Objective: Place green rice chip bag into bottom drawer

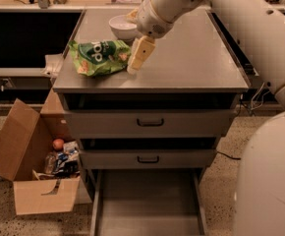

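The green rice chip bag (100,57) lies on the left part of the grey cabinet top (191,63), logo up. My gripper (135,65) hangs from the white arm just to the right of the bag, its cream fingers (140,53) pointing down and left, the tip close to the bag's right edge. It holds nothing that I can see. The bottom drawer (147,200) is pulled out below, a wide grey tray with a bare floor.
A white bowl (123,26) stands behind the bag, partly hidden by my wrist. Two upper drawers (150,123) with dark handles are shut. An open cardboard box (32,171) with clutter sits on the floor at the left. My white arm fills the right side.
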You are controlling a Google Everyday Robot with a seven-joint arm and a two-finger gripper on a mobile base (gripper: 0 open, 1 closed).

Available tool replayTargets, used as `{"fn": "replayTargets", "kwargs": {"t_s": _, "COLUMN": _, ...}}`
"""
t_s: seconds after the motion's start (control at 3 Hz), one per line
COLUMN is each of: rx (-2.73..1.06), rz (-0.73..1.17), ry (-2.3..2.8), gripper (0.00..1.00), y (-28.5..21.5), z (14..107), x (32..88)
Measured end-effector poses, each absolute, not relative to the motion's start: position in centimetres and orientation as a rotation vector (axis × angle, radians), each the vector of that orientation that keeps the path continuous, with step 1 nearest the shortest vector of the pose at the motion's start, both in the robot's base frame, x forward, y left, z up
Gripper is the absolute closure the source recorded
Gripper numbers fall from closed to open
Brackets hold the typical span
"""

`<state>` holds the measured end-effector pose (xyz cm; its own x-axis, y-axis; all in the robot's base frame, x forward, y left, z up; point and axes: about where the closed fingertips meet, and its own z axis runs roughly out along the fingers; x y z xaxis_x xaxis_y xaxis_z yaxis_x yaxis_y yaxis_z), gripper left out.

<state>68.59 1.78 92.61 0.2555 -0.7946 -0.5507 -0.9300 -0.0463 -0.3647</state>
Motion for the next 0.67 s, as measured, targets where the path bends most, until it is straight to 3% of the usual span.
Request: {"fn": "replayTargets", "kwargs": {"t_s": 0.67, "rx": -1.853, "rz": 0.396, "ry": 1.505, "gripper": 0.00, "y": 7.0, "z": 89.3, "x": 71.3}}
